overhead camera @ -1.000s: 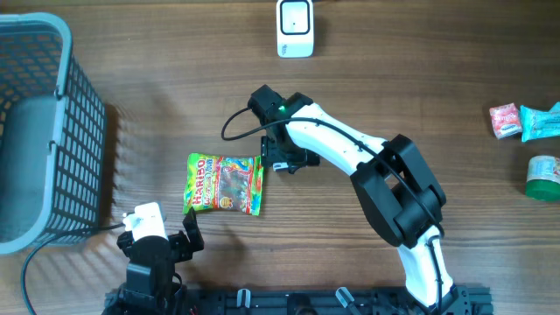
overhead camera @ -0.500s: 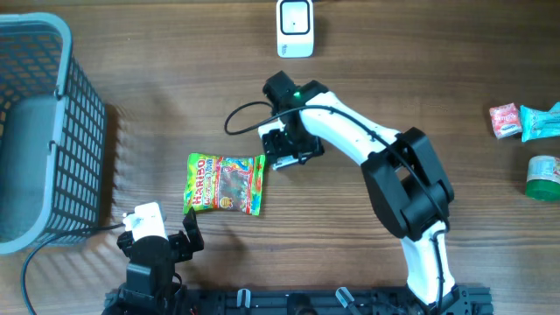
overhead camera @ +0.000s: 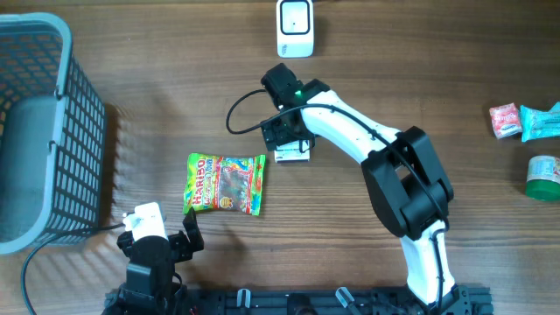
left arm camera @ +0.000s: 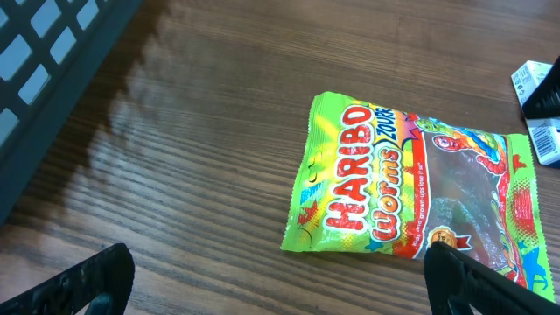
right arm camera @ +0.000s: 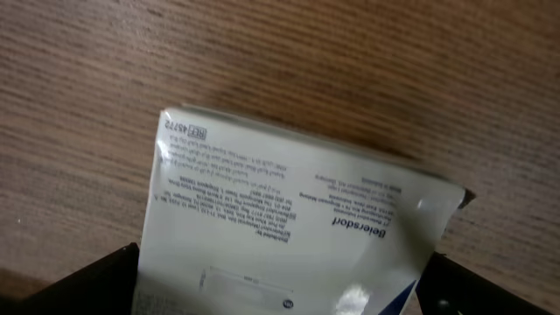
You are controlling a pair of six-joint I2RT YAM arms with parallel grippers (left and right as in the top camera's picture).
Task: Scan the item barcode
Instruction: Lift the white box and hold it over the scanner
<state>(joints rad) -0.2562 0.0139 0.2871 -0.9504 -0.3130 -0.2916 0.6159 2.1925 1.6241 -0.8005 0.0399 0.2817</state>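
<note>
Right claw (right arm camera: 280,284): I see it spread wide, released, white box (right arm camera: 297,219) between its fingers.
Left claw (left arm camera: 280,280): wide, empty.
Right wrist only: box's fine print.

Wooden table (overhead camera: 157,96): basket (overhead camera: 83,131), candy bag (overhead camera: 224,185), scanner (overhead camera: 295,28), white packet (overhead camera: 293,155).

A grey mesh basket (overhead camera: 83,149) stands at the wooden worktop's (overhead camera: 157,87) left edge, while far right lie a pink packet (overhead camera: 505,121), a teal packet (overhead camera: 541,121) and a green tub (overhead camera: 544,177).

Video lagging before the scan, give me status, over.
Left gripper open, empty, near the Haribo bag. Right gripper jaws wide astride the white packet, short of the scanner. Nothing between packet and scanner.
</note>
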